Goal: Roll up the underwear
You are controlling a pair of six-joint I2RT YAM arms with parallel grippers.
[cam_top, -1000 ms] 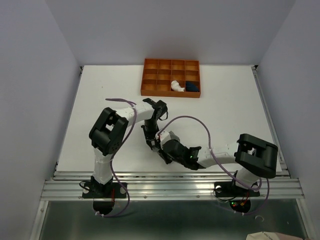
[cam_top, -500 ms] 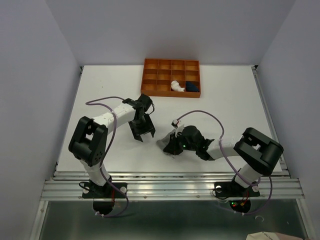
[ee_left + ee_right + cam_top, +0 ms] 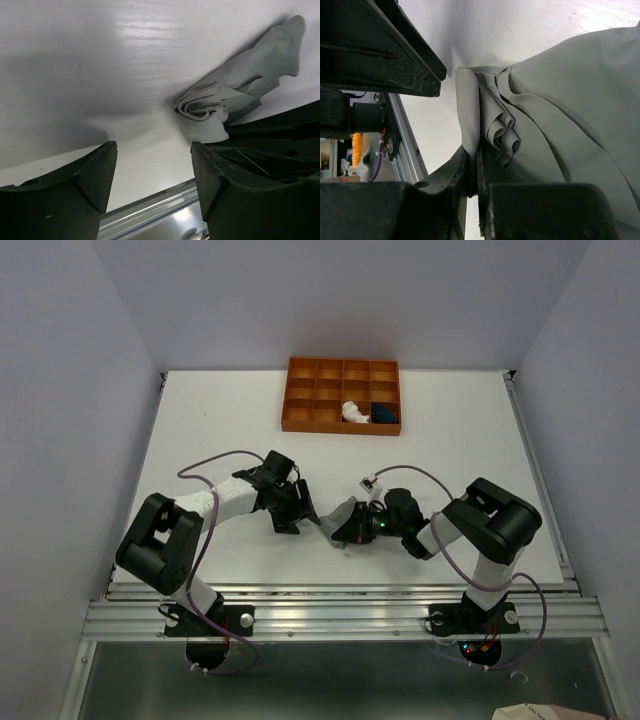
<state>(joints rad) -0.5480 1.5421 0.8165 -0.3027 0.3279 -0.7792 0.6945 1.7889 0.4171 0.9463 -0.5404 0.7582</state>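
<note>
While the top view gives only a grey lump at lower centre of the table [image 3: 450, 460], the wrist cams resolve it: the grey underwear [image 3: 341, 513] is partly rolled, coil end facing the left gripper [image 3: 298, 512].

Left wrist view: left gripper [image 3: 152, 167] is spread wide with nothing between the fingers. The grey underwear [image 3: 205, 107] sits just beyond the right-hand finger, its loose tail running to upper right.

Right wrist view: right gripper [image 3: 472, 175] is pinched nearly closed on a fold of the grey underwear [image 3: 560, 100] at bottom of frame.

The top view shows the right gripper [image 3: 352, 530] meeting the cloth from the right. It alone shows the tray [image 3: 320, 427] at upper centre, with white underwear [image 3: 353, 411] and navy underwear [image 3: 385, 413] in adjacent bottom-row cells, well apart from the arms.

Versus a second ago: both wrists were side by side at centre. The left jaws have since opened, the left elbow has swung to lower left, and the right grip is unchanged.
</note>
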